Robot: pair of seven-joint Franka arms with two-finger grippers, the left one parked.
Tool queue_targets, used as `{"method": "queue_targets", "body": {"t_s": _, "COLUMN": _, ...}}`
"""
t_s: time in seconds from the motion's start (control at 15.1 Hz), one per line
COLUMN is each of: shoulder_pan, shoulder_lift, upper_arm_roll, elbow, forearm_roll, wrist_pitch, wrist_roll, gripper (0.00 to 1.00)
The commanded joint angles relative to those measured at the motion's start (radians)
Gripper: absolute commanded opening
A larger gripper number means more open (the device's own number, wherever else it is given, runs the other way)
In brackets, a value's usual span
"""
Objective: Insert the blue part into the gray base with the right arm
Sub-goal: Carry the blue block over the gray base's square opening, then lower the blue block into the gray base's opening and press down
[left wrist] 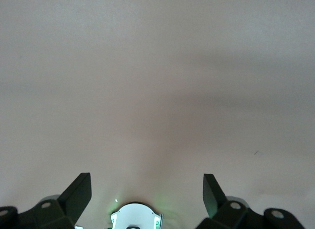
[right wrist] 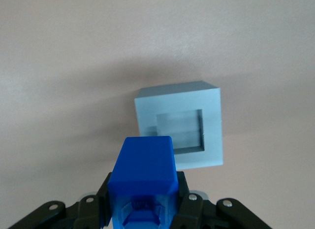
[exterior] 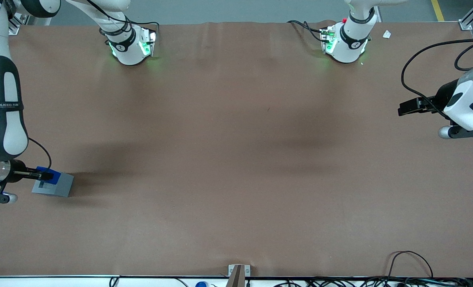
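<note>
Blue part point(right wrist: 143, 172) pinched in the pincer point(exterior: 41, 174), above the gray base point(right wrist: 180, 126) near the working arm's edge of the surface point(exterior: 236, 159); recess not yet under it.

Blue part point(right wrist: 143, 165) held above gray base point(right wrist: 179, 125), gripper point(exterior: 41, 174) clamped on it, recess empty

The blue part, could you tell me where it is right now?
The blue part is held in the gripper, above the gray base, at the working arm's end of the table.
</note>
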Motion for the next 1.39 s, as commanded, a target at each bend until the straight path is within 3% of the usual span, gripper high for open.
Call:
{"method": "queue_targets", "body": {"t_s": 0.0, "shoulder_pan": -0.032, "shoulder_lift": 0.036, "upper_arm_roll": 0.013, "elbow": 0.05, "forearm_roll": -0.009, "wrist_pitch": -0.008, "wrist_roll": -0.059, "gripper": 0.11}}
{"method": "queue_targets", "body": {"t_s": 1.32, "shoulder_pan": -0.051, "shoulder_lift": 0.099, "upper_arm_roll": 0.013, "elbow": 0.123, "forearm_roll": -0.013, "wrist_pitch": 0.009, "wrist_roll": -0.134, "gripper": 0.06}}
